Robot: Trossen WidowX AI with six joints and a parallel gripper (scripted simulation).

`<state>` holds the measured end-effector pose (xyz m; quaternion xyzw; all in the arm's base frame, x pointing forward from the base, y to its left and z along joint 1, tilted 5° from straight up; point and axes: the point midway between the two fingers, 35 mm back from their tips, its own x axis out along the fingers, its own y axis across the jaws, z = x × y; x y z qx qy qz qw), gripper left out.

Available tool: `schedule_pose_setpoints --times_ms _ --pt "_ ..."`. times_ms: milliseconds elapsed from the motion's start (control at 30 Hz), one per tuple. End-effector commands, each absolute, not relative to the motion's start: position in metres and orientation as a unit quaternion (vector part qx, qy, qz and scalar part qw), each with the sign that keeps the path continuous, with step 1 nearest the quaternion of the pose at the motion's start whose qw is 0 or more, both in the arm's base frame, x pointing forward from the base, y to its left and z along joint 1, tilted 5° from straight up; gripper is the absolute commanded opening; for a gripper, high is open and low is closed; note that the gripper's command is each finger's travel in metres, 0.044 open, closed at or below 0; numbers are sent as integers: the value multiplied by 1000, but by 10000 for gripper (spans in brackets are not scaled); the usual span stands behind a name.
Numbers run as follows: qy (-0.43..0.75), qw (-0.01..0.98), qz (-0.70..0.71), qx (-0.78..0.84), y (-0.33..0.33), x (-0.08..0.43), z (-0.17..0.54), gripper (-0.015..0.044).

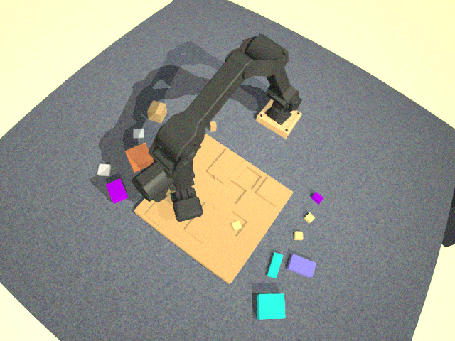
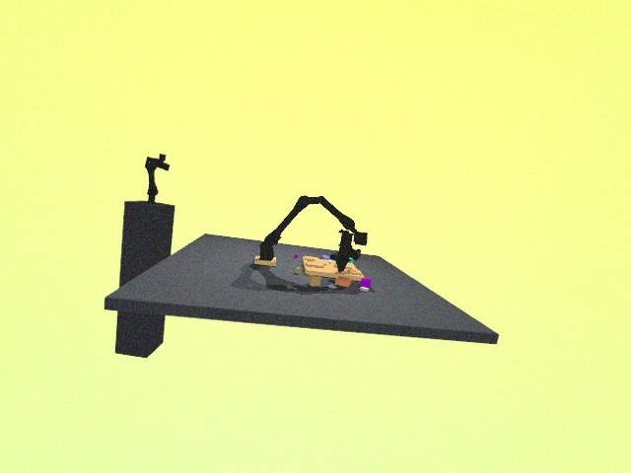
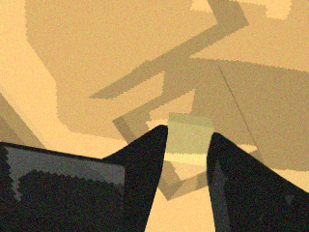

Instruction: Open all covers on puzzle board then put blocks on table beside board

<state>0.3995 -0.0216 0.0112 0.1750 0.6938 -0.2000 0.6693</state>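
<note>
Pincer (image 1: 183, 194) (image 2: 341, 269) (image 3: 187, 137) is closed on something: we've got a small pale yellow block (image 3: 189, 137) squeezed between the two black fingertips. It's over the puzzle board (image 1: 220, 249) (image 2: 333, 267) (image 3: 72, 48), at what we'd take for an open well. Fair warning, the exterior view is tiny and the top view is mostly arm, so we can't tell whether the block is off the well floor.

We'd call this the grip-and-lift step. To do it nicely, we'd keep the squeeze firm but modest and go straight up until the block and both fingers are past the well walls; only then would we travel sideways. Pulling at an angle could snag an edge or twist the block loose. Then lower it to the table (image 1: 352, 256) (image 2: 245, 300), let go gently and back off upward.

Another yellow block (image 1: 236, 225) sits within the board's outline, apparently in its own well, so we'd reckon there's more lifting left. Two similar ones (image 1: 309, 217) (image 1: 298, 235) are on the table beside the board.

Brands, labels, writing? We can't read any, on the board, blocks or arm.
</note>
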Motion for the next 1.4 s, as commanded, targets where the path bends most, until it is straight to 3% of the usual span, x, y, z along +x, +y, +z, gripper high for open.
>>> schedule_pose_setpoints --times_ms 0,1367 --pt "693 671 -200 175 -22 401 17 80" --pt "694 670 -199 173 -21 402 74 80"
